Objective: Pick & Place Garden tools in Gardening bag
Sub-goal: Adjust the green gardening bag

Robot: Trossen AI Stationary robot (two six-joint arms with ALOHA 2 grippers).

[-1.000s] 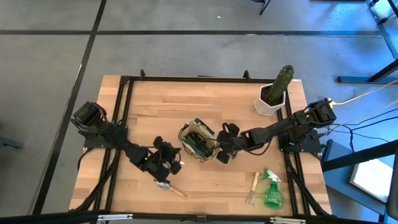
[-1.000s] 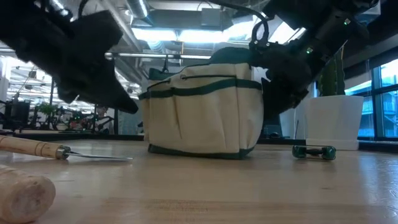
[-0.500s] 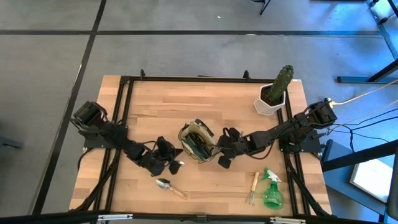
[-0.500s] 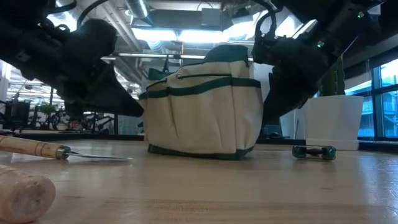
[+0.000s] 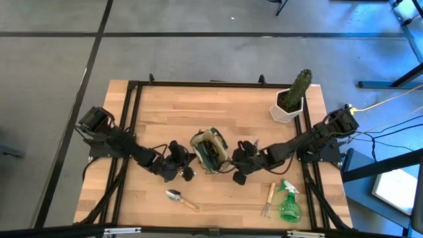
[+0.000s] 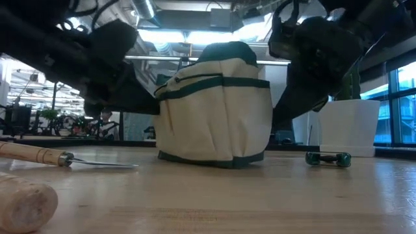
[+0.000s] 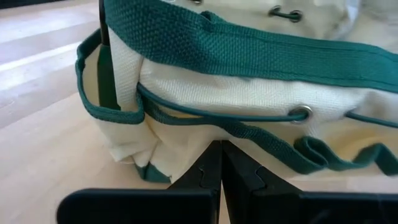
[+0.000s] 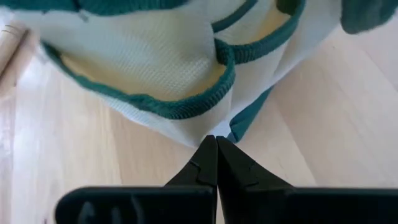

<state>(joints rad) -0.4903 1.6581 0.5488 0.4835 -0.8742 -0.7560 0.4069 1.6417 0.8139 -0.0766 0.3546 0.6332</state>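
- Butcher-block wooden table (image 5: 218,109) inside a black frame, grey floor around it; from the low camera I see a bright hall with ceiling pipes and strip lights beyond.
- Gardening bag (image 5: 209,151) sits mid-table: beige woven canvas, green webbing trim, metal eyelets, cord drawstring, slack outer pockets. From above I make out dark tool shapes inside its mouth, but I cannot name them.
- Left gripper (image 5: 186,165) is just beside the bag's left side; in my left wrist feed its fingers are pressed together, tips at the bag's lower edge.
- Right gripper (image 5: 238,164) is just beside the bag's right side, fingers likewise closed tip to tip against the fabric's bottom corner.
- Trowel (image 5: 181,199), metal scoop and wooden handle, lies flat near the front edge, left of centre.
- Hand fork (image 5: 268,199) and the green plastic spray bottle (image 5: 288,203) lie side by side at front right.
- Cactus (image 5: 301,84) stands in a white pot (image 5: 286,110), far right corner.
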